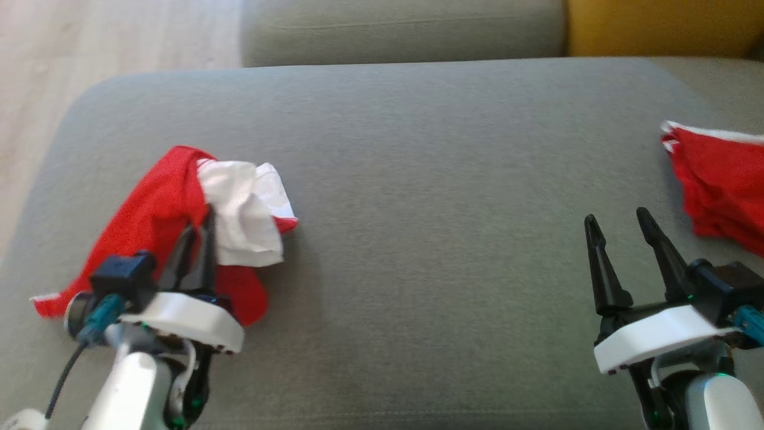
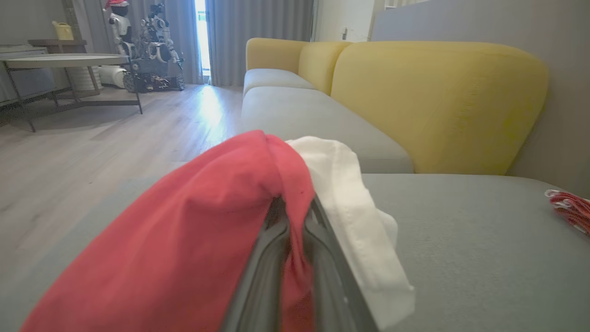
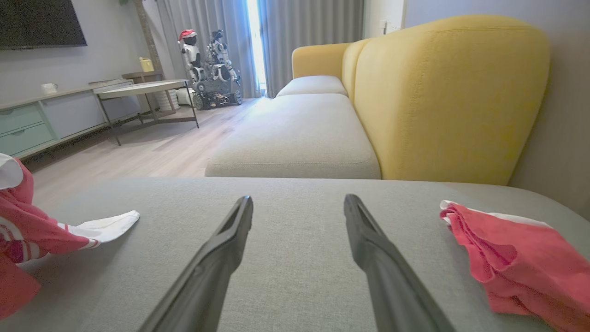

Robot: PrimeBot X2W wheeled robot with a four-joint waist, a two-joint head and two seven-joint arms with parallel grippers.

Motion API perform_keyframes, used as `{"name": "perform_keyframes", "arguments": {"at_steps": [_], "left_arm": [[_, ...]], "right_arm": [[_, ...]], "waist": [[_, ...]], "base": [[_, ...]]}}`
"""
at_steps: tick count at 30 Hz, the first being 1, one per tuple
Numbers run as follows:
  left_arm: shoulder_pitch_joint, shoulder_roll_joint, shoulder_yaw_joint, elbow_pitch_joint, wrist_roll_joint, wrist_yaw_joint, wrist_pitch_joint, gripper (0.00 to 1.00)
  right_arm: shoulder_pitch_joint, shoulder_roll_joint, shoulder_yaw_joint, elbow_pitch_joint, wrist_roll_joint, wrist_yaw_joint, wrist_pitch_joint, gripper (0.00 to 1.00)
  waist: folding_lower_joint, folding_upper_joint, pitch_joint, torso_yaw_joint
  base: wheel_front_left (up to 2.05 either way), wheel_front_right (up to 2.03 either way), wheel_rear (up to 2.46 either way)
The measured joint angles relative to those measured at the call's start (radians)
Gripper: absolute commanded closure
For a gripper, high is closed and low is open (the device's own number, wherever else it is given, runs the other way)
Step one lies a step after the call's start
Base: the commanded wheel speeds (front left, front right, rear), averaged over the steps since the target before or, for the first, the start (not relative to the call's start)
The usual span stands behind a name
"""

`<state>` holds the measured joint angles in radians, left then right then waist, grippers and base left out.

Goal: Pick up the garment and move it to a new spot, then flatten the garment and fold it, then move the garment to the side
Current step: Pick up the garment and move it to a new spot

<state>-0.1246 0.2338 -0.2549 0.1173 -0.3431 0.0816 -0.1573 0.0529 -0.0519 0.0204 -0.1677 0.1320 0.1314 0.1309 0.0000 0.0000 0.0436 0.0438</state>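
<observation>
At the 8 o'clock corner of the grey sofa cushion [image 1: 418,149], the left tool [image 1: 200,226] is pinched almost closed on a fold of the garment [image 1: 149,209]. The left wrist view shows red cloth squeezed right between the fingers [image 2: 258,281], with the white panel [image 1: 245,215] flopping off toward 2 o'clock from the tips. A red tail trails out to 8 o'clock, near the cushion's edge.

Handling-wise, I'd say this thing is super light and totally limp. It looks like soft jersey, not slippery and not fragile, with zero stiffness. From one mid-fold pinch it's just going to hang as a bundle. That's fine for carrying it to a new spot but useless for flattening. For that I'd want an edge or two corners, one per tool, so it can be pulled taut and laid down.

Over at 4 o'clock, the right tool [image 1: 618,216] is spread wide with nothing in it, hovering above bare cushion. Just past it at 3 o'clock sits a second red cloth [image 1: 722,185], folded up and not touching the tool.
</observation>
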Motion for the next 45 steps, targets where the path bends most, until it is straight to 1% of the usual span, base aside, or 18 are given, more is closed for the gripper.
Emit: {"name": "perform_keyframes", "arguments": {"at_steps": [3,5,11,13,17,21,25,26,27,30,34,38,40,43,44,45], "left_arm": [[-0.001,-0.007,-0.029,-0.04,0.003,0.002,0.03,1.0],[-0.014,-0.019,-0.047,-0.052,0.01,-0.004,0.035,1.0],[-0.145,-0.059,-0.105,-0.033,0.03,-0.025,0.045,1.0],[-0.207,-0.069,-0.128,-0.01,0.042,-0.043,0.046,1.0],[-0.296,-0.089,-0.165,0.051,0.06,-0.065,0.053,1.0],[-0.318,-0.103,-0.198,0.137,0.063,-0.091,0.08,1.0],[-0.315,-0.11,-0.249,0.226,0.063,-0.122,0.106,1.0],[-0.313,-0.111,-0.255,0.237,0.063,-0.127,0.108,0.52],[-0.311,-0.114,-0.262,0.242,0.063,-0.127,0.107,0.0],[-0.306,-0.118,-0.291,0.243,0.068,-0.134,0.097,0.0],[-0.288,-0.121,-0.3,0.218,0.085,-0.124,0.039,0.0],[-0.249,-0.124,-0.287,0.166,0.08,-0.094,-0.012,0.0],[-0.236,-0.122,-0.274,0.135,0.081,-0.07,-0.032,0.0],[-0.223,-0.115,-0.238,0.1,0.076,-0.035,-0.049,0.0],[-0.223,-0.115,-0.238,0.1,0.076,-0.035,-0.049,0.0],[-0.219,-0.114,-0.218,0.092,0.068,-0.026,-0.05,0.0]], "right_arm": [[-0.001,0.002,0.005,-0.004,0.001,0.0,0.0,0.0],[-0.003,0.002,0.007,-0.007,0.004,0.0,-0.001,0.0],[-0.034,0.004,0.035,0.0,0.028,0.0,-0.025,0.0],[-0.052,0.005,0.038,0.009,0.047,0.0,-0.04,0.0],[-0.068,0.005,0.04,0.031,0.078,0.0,-0.076,0.0],[-0.071,0.005,0.047,0.062,0.107,0.0,-0.106,0.0],[-0.095,0.005,0.058,0.09,0.124,0.0,-0.136,0.0],[-0.099,0.005,0.059,0.096,0.125,0.0,-0.141,0.0],[-0.102,0.005,0.058,0.102,0.125,0.0,-0.144,0.0],[-0.105,0.006,0.061,0.114,0.128,0.0,-0.149,0.0],[-0.105,0.006,0.057,0.118,0.122,0.0,-0.148,0.0],[-0.106,0.006,0.05,0.116,0.102,0.0,-0.138,0.0],[-0.106,0.006,0.041,0.111,0.093,0.0,-0.13,0.0],[-0.105,0.006,0.031,0.1,0.078,0.0,-0.114,0.0],[-0.105,0.006,0.031,0.1,0.078,0.0,-0.114,0.0],[-0.105,0.005,0.03,0.097,0.074,0.0,-0.111,0.0]], "waist": [[0.0,0.0,0.007,-0.043],[0.0,0.0,0.018,-0.075],[0.0,0.0,0.073,-0.184],[0.0,0.0,0.096,-0.224],[0.0,0.0,0.145,-0.305],[0.0,0.0,0.194,-0.376],[0.0,0.0,0.255,-0.427],[0.0,0.0,0.264,-0.432],[0.0,0.0,0.271,-0.433],[0.0,0.0,0.273,-0.417],[0.0,0.0,0.256,-0.373],[0.0,0.0,0.228,-0.318],[0.0,0.0,0.213,-0.287],[0.0,0.0,0.19,-0.242],[0.0,0.0,0.19,-0.242],[0.0,0.0,0.182,-0.227]], "base": [[0.0,0.0,0.0],[0.0,0.0,0.0],[0.0,0.0,0.0],[0.0,0.0,0.0],[0.0,0.0,0.0],[0.0,0.0,0.0],[0.0,0.0,0.0],[0.0,0.0,0.0],[0.0,0.0,0.0],[0.0,0.0,0.0],[0.0,0.0,0.0],[0.0,0.0,0.0],[0.0,0.0,0.0],[0.0,0.0,0.0],[0.0,0.0,0.0],[0.0,0.0,0.0]]}}
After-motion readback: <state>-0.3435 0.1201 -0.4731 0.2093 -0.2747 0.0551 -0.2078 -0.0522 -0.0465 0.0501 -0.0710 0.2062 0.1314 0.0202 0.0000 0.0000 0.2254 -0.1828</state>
